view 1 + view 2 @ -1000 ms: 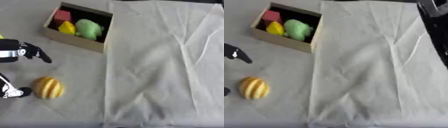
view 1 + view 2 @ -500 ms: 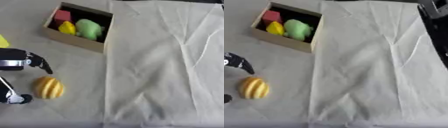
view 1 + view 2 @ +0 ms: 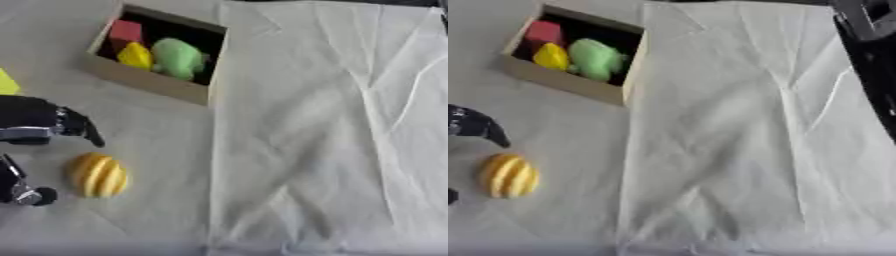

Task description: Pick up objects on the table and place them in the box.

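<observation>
1. Gourd (image 3: 98,174), yellow and ribbed, lies on the grey table (image 3: 157,150) near the front left, just left of the white cloth (image 3: 324,130).
2. Left hand (image 3: 35,125) shows at the left edge, spread around the gourd: a dark finger (image 3: 83,131) points down just above it and the thumb tip (image 3: 31,194) sits low to its left. Neither visibly touches the gourd; the hand is relaxed and holds nothing.
3. Right hand: only dark arm parts (image 3: 872,55) show at the right edge of the right eye view, so its fingers go untold.
4. Box (image 3: 144,84) stands far left, its near corner touching the cloth's edge. Inside sit a red block (image 3: 125,31), a yellow piece (image 3: 134,55) and a green lump (image 3: 178,58), close together.
</observation>
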{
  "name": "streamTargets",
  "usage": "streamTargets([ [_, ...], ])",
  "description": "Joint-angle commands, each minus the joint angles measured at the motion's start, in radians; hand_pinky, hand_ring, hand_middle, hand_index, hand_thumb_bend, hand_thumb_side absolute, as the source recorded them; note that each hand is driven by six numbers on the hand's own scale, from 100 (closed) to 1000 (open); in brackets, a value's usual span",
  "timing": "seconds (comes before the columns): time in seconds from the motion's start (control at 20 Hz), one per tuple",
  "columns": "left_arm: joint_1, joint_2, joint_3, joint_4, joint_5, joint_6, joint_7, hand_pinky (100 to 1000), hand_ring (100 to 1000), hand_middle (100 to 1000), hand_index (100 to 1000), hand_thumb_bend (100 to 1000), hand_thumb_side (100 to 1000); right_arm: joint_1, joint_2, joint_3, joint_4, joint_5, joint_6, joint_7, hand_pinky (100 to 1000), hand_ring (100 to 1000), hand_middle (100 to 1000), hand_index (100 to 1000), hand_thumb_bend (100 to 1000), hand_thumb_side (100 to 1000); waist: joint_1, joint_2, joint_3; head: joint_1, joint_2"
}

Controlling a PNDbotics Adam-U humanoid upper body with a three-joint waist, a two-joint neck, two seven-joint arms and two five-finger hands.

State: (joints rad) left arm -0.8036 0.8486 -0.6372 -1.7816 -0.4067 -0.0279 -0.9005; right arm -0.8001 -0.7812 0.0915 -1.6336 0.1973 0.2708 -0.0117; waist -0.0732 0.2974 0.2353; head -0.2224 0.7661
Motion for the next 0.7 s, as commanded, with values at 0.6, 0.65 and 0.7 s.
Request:
streamTargets([
  [0.6,-0.044,-0.117,-0.018,0.156,-0.096,-0.069,0.041,874,896,852,916,450,100,-0.020,0.000,-0.016,0.016,-0.004,-0.011,0.004,796,783,664,812,100,620,0.015,-0.015,-0.010,0.013,0.004],
  [0.65,-0.044,-0.125,-0.017,0.162,-0.104,-0.072,0.048,873,896,852,916,445,100,-0.019,0.001,-0.016,0.017,-0.004,-0.012,0.005,796,783,663,812,100,624,0.015,-0.015,-0.010,0.014,0.004],
  [0.7,-0.045,-0.134,-0.017,0.172,-0.111,-0.074,0.055,872,895,851,916,437,100,-0.019,0.003,-0.016,0.019,-0.006,-0.012,0.005,796,783,663,812,100,628,0.015,-0.014,-0.010,0.015,0.004],
])
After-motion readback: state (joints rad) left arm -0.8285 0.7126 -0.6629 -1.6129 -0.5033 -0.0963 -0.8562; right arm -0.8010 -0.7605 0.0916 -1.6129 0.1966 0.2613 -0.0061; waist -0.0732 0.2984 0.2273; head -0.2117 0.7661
